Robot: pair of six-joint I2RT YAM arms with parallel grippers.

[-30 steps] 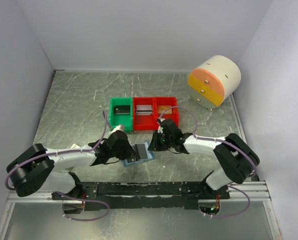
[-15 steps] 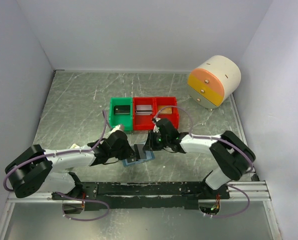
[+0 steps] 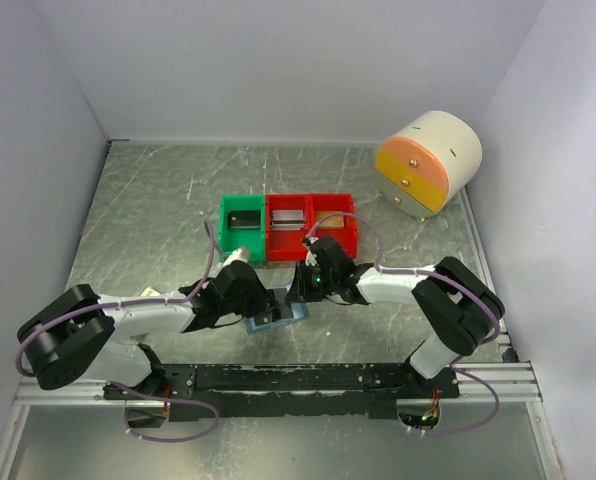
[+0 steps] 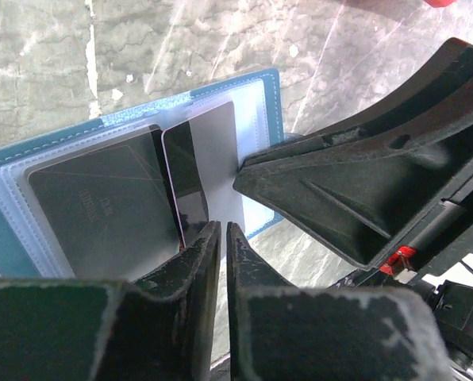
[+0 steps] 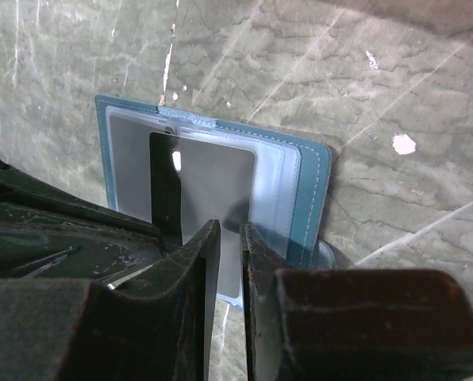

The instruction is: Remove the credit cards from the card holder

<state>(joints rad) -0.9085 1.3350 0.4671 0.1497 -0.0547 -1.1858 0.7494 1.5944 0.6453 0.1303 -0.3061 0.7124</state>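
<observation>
The card holder [image 3: 294, 313] lies open on the table between both arms, slate-blue with clear pockets [image 4: 262, 89] [image 5: 313, 184]. A dark grey credit card [image 4: 101, 214] sits in its left pocket. A second card [image 4: 209, 151], dark on one side and pale on the other, sticks partly out of the middle pocket and shows as a grey face [image 5: 217, 182]. My left gripper [image 4: 222, 232] [image 3: 269, 301] hovers at that card's edge, jaws a sliver apart with nothing between them. My right gripper [image 5: 230, 230] [image 3: 300, 288] stands over the second card, jaws narrowly apart, gripping nothing.
A green bin [image 3: 242, 226] and two red bins [image 3: 288, 230] stand in a row just behind the holder. A cream-and-orange drawer box [image 3: 428, 160] sits at the back right. White walls close in the table on three sides.
The left jaws have eased apart from fully shut. The right gripper has shifted a little left over the second card. The holder has stayed put.
</observation>
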